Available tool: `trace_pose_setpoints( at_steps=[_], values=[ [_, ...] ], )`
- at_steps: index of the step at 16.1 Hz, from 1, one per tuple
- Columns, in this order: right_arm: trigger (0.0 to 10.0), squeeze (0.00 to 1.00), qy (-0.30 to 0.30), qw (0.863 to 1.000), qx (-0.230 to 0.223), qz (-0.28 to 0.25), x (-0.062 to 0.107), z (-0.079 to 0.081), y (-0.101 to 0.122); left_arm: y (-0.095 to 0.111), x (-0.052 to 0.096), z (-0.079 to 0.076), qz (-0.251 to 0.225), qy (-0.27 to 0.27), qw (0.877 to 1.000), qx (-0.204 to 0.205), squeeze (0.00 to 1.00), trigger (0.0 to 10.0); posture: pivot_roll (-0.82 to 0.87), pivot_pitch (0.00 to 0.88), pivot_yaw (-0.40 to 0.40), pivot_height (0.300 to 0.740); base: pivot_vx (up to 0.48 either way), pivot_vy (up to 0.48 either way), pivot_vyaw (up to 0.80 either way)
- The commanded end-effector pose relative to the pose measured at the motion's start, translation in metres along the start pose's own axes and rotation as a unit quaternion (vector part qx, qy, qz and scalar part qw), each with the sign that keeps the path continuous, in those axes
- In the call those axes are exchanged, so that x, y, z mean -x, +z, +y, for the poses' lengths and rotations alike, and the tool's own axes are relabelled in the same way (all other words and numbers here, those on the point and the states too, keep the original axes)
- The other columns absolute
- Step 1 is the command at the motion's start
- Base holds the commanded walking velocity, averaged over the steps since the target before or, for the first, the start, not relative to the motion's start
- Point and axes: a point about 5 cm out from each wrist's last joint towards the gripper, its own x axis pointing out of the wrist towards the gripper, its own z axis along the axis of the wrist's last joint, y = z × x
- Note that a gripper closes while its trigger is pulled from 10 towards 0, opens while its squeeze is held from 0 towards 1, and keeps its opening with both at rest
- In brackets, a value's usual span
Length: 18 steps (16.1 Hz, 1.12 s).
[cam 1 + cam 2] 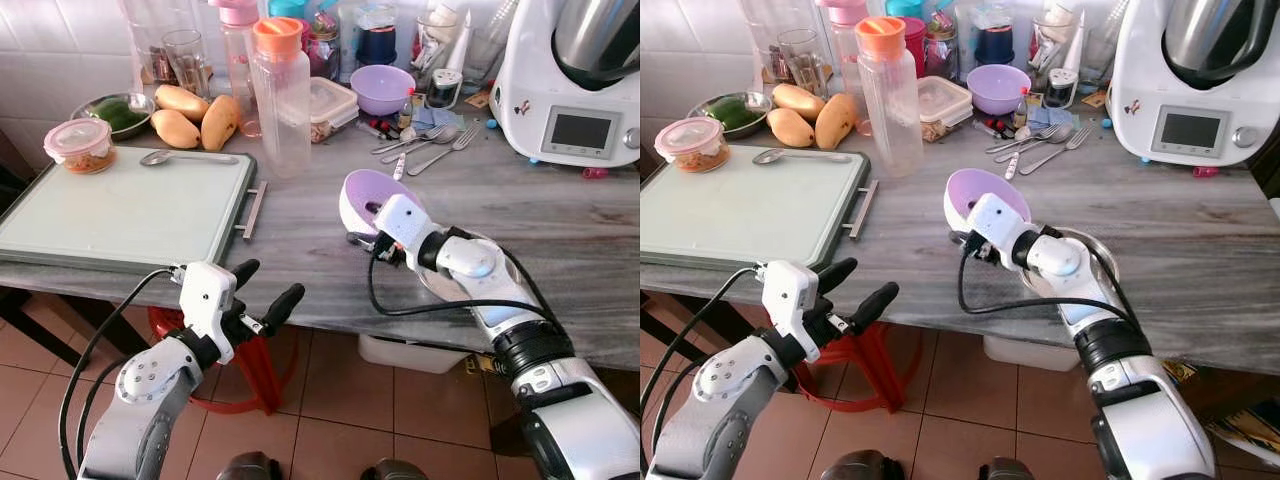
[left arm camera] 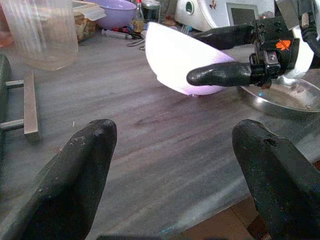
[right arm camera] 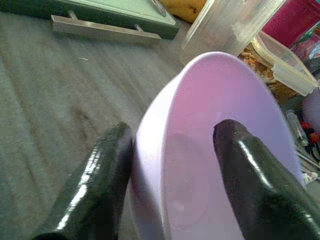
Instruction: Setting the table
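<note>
1 lilac bowl [image 1: 362, 196], tilted, rim pinched between right gripper [image 3: 170, 165] fingers; left gripper [image 1: 262, 290] spread, empty.

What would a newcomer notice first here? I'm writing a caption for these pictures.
First, the right tool pinching the rim of a tilted lilac bowl mid-table, one finger inside, beside a steel plate. Then the left tool hanging open off the table's near edge, and the big green tray on the left.
</note>
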Motion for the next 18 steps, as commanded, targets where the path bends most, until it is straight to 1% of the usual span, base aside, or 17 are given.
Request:
trace_pose_setpoints(
  at_steps=[1, 3, 4, 8, 11, 14, 16, 18],
  values=[
    [10.0, 1.0, -0.008, 1.0, 0.01, -0.006, 0.0, -0.008, 0.005, 0.001, -0.003, 0.0, 0.002, -0.008, 1.0, -0.009, 0.0, 10.0, 0.03, 0.0, 0.042, 0.74, 0.0, 0.0, 0.0],
    [10.0, 1.0, -0.003, 1.0, 0.012, -0.009, 0.0, -0.009, 0.007, -0.001, -0.005, 0.0, 0.008, -0.009, 1.0, -0.011, 0.0, 10.0, 0.02, 0.0, 0.039, 0.74, 0.0, 0.0, 0.0],
    [10.0, 1.0, 0.01, 1.0, 0.009, -0.012, -0.001, -0.005, 0.008, -0.002, -0.006, 0.0, 0.009, -0.01, 1.0, -0.011, 0.0, 10.0, 0.02, 0.0, 0.037, 0.74, 0.0, 0.0, 0.0],
    [10.0, 1.0, 0.017, 1.0, 0.005, -0.02, 0.001, 0.003, 0.008, -0.004, -0.008, -0.001, 0.009, -0.009, 1.0, -0.012, 0.0, 10.0, 0.01, 0.0, 0.032, 0.74, 0.0, 0.0, 0.0],
    [10.0, 1.0, 0.014, 0.999, -0.015, -0.036, 0.006, 0.007, 0.012, -0.006, -0.009, -0.001, 0.013, -0.011, 1.0, -0.013, 0.0, 10.0, 0.01, 0.0, 0.033, 0.74, 0.0, 0.0, 0.0],
    [10.0, 1.0, -0.005, 0.998, -0.029, -0.058, 0.009, 0.009, 0.019, -0.007, -0.011, 0.0, 0.015, -0.013, 1.0, -0.016, 0.0, 10.0, 0.0, 0.0, 0.033, 0.74, 0.0, 0.0, 0.0],
    [10.0, 1.0, -0.028, 0.996, -0.042, -0.069, 0.011, 0.009, 0.023, -0.007, -0.013, 0.0, 0.014, -0.013, 1.0, -0.017, 0.0, 10.0, -0.01, 0.0, 0.032, 0.74, 0.0, 0.0, 0.0],
    [10.0, 1.0, -0.12, 0.986, -0.074, -0.087, 0.019, -0.001, 0.03, -0.008, -0.014, 0.001, 0.012, -0.009, 1.0, -0.018, 0.0, 10.0, -0.01, 0.0, 0.027, 0.74, 0.0, 0.0, 0.0]
  ],
)
